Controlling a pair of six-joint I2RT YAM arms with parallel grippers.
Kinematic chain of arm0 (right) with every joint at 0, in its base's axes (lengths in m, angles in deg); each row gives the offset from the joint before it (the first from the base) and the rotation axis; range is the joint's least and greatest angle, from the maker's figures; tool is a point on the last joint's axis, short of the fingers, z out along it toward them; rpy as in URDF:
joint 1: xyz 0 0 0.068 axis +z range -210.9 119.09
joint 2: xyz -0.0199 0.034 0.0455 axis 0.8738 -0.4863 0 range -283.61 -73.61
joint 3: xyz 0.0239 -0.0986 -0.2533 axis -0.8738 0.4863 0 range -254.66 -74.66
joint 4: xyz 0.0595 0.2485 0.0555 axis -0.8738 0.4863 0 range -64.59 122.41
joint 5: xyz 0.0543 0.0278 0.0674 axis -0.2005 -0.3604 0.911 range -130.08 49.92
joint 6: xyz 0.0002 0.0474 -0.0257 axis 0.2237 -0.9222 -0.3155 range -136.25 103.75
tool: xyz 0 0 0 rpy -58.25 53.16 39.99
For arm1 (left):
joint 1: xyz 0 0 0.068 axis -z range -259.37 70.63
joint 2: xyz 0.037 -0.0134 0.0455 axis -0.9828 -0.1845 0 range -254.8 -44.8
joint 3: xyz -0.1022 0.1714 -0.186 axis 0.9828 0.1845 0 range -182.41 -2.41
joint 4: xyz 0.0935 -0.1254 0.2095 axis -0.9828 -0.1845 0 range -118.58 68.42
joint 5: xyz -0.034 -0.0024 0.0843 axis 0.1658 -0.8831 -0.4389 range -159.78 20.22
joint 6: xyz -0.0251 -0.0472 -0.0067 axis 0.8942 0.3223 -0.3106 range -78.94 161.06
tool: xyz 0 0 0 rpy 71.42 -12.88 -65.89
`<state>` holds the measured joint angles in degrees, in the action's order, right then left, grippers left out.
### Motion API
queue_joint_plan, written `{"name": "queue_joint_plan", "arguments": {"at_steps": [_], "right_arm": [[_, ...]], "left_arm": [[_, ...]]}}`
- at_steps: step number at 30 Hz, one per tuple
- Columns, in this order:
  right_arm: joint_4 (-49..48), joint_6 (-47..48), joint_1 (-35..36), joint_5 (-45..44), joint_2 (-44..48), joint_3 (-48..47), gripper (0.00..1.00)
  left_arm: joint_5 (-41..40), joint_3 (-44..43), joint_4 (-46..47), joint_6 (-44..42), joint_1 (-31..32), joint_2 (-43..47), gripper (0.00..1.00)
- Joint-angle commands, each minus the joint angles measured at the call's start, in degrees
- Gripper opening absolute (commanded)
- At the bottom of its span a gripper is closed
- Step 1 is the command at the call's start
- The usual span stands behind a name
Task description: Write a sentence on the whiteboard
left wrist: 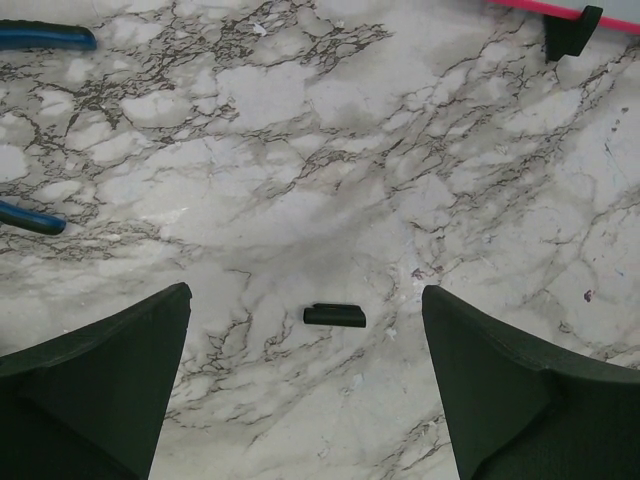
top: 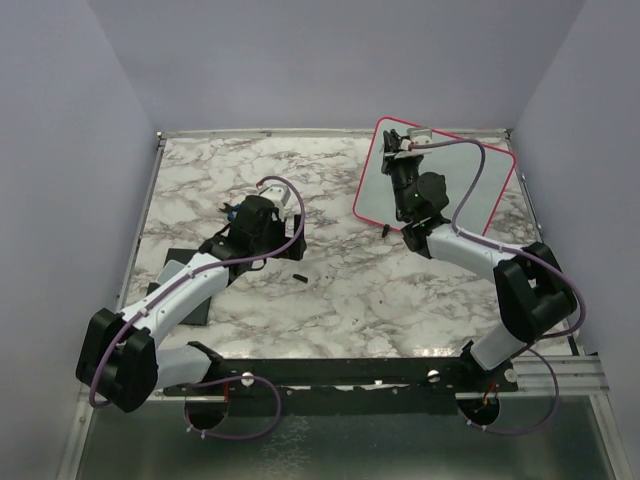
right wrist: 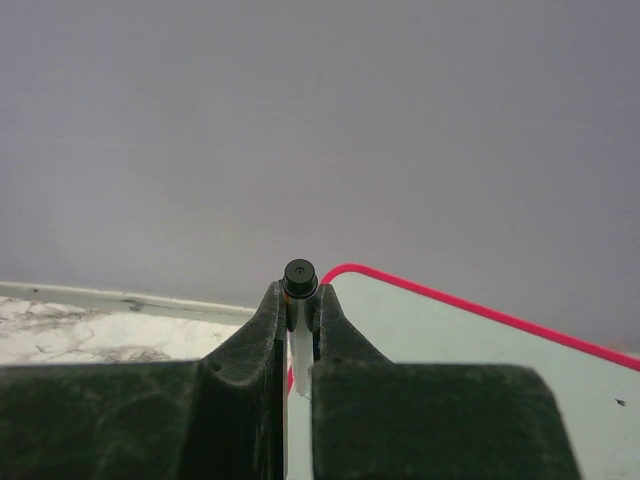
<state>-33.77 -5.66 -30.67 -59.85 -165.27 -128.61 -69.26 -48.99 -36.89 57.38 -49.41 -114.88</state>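
The whiteboard [top: 378, 200], white with a thin red-pink frame, lies tilted at the back right of the marble table. My right gripper [top: 402, 152] hovers over its far left corner. It is shut on a marker [right wrist: 300, 275] with a white barrel and a black end, which stands up between the fingertips [right wrist: 301, 295]; the board's corner [right wrist: 450, 340] lies just beyond them. No sentence shows on the board's visible surface. My left gripper [top: 268, 250] hangs wide open over the marble [left wrist: 305, 291], with nothing between its fingers. A small black cap [left wrist: 334, 316] lies on the table just ahead of it.
The cap [top: 299, 277] lies mid-table, between the two arms. A dark flat pad [top: 185, 275] lies under the left arm. A black clip [left wrist: 572, 30] sits at the board's near edge. Two blue items [left wrist: 45, 38] show at the left wrist view's left edge. Walls enclose the table.
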Motion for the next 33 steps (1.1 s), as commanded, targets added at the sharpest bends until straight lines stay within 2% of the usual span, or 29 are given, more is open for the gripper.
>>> {"name": "queue_joint_plan", "arguments": {"at_steps": [1,33], "right_arm": [[-2.7,0.9,-1.0,-1.6,-2.3,-2.6,0.01],[-2.5,1.1,-3.4,-3.6,-9.8,-8.2,0.01]], "left_arm": [[-1.1,0.4,0.9,-0.7,-0.3,2.0,0.99],[-0.5,0.8,1.1,-0.8,-0.3,4.1,0.99]]}}
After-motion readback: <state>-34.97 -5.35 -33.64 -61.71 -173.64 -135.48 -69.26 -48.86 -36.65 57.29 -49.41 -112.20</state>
